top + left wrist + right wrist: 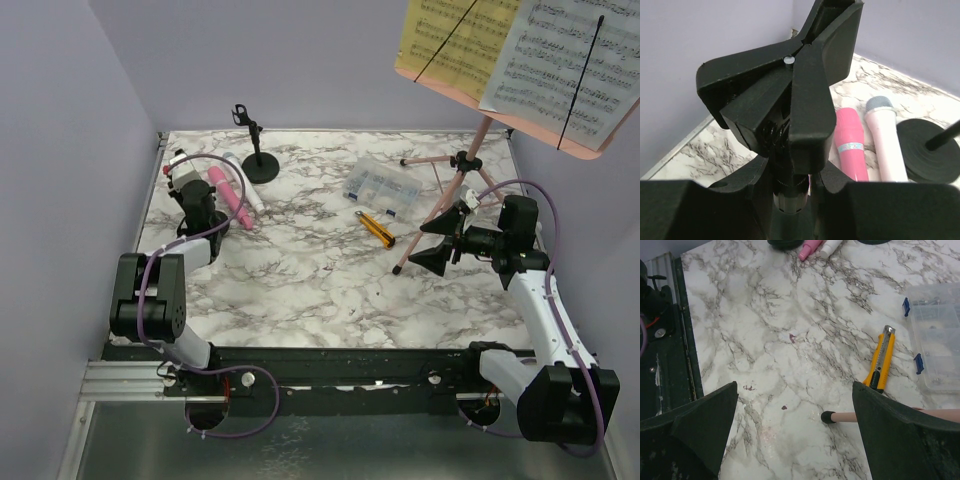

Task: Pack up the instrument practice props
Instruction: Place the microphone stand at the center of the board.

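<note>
I judge the mic-holder pickup in hand: left claw (200, 215) narrowed on a black sprung stem, apparently a mic holder (787, 192), beside the pink microphone (850, 145) at the surface's (330, 290) far left; right claw (794, 390) wide and empty by the music rack's (478, 140) leg; next, let go of it.

**Item count**

- Microphones: two. The pink microphone (228, 195) and the white microphone (250, 198) lie side by side, left of the clear compartment box (380, 186).
- Mic holders: two. The first mic holder (262, 166) stands left of the box. The second mic holder (795, 110) is farther left of it.
- Music rack (476, 140): one, right of the box.
- Sheet-music pages: two showing, one yellow page (445, 40) and one white page (545, 70), right of the box.
- Utility knife (376, 228): one, just in front of the box.
- Compartment boxes: one.
</note>
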`<action>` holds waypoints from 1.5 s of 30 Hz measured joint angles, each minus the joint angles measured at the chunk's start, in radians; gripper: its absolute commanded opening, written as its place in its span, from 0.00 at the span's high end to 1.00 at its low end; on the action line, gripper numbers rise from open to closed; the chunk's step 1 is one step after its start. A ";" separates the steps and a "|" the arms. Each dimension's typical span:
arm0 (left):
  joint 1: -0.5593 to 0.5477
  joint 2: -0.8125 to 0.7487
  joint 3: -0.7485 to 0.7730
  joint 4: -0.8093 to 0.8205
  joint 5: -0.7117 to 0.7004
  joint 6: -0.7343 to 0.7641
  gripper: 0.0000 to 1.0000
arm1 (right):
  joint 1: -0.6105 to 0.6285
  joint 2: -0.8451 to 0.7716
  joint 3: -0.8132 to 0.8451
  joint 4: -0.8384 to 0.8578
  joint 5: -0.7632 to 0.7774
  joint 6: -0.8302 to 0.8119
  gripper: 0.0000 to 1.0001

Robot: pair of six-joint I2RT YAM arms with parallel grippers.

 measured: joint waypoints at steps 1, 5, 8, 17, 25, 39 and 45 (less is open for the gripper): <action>0.007 0.014 0.008 0.005 0.000 0.006 1.00 | 0.000 0.000 0.000 0.000 0.000 0.000 0.00; 0.033 0.079 0.062 0.026 -0.002 0.028 1.00 | 0.000 0.000 0.000 0.000 0.000 0.000 0.00; 0.047 0.124 0.104 0.038 -0.003 0.043 1.00 | 0.000 0.000 -0.001 0.000 0.000 0.000 0.00; 0.059 0.282 0.262 0.074 -0.022 0.086 0.96 | 0.000 0.000 -0.001 0.000 0.000 0.000 0.00; 0.061 0.369 0.356 0.092 -0.035 0.097 0.50 | 0.000 0.000 -0.001 0.000 0.001 -0.001 0.00; 0.061 0.342 0.354 0.090 -0.036 0.106 0.01 | 0.000 0.000 -0.002 0.000 0.009 -0.008 0.00; 0.061 0.183 0.280 0.047 -0.038 0.061 0.01 | 0.000 0.000 -0.002 0.000 0.011 -0.008 0.00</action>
